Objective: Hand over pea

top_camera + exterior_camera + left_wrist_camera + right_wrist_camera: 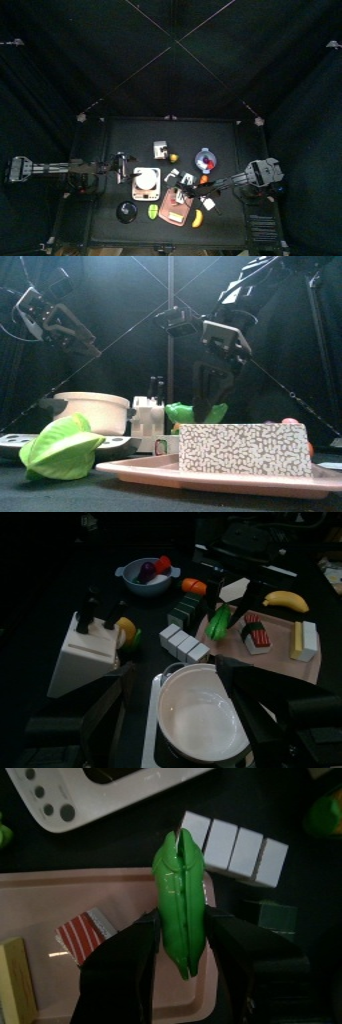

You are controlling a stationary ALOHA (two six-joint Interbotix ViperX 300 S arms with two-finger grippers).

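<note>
**Pea pod pinched on the right, left fingers spread**

My right gripper (181, 963) has its fingers pinching the green pea pod (179, 898), which stands lengthwise between them, over the edge of the pink tray (54, 898). From above, that puts the pea at about four o'clock on the counter (227, 135). My left gripper (181, 727) hangs at nine o'clock with its fingers spread wide, above the white bowl (201, 712) and holding nothing.

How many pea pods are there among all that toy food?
1 that I can see: the green pea pod stands between the right claw's fingers, over the pink tray. Others may be hidden behind the clutter.
</note>
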